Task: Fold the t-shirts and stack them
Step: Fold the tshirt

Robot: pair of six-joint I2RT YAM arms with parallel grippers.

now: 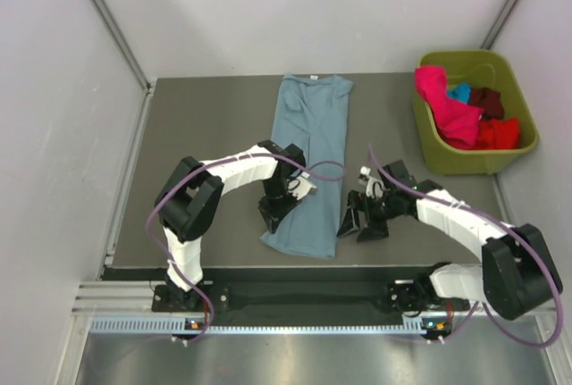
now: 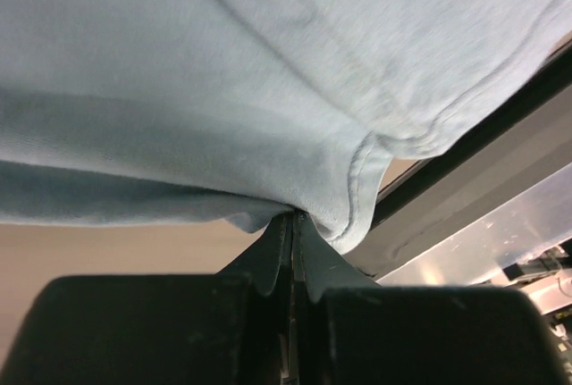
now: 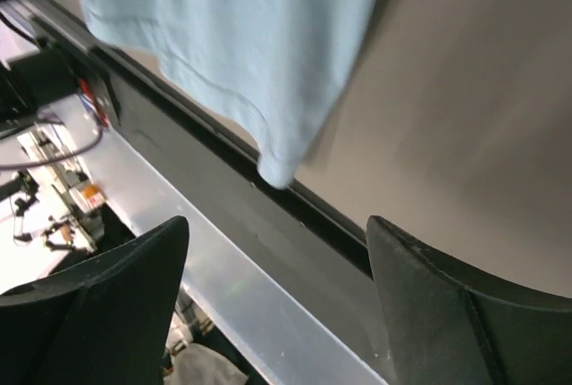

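Observation:
A large grey-blue t-shirt lies as a long strip from the back of the table to its near edge. My left gripper is shut on the cloth at the strip's near left edge. In the left wrist view the shirt bunches into the closed tips of the left gripper. My right gripper stands open just right of the shirt's near right corner. In the right wrist view that gripper has nothing between its fingers, and the shirt's corner hangs ahead of it. Pink, red, maroon and turquoise t-shirts lie in the bin.
An olive-green plastic bin stands at the back right of the dark table top. A metal rail runs along the table's near edge. White walls close in the left, back and right sides.

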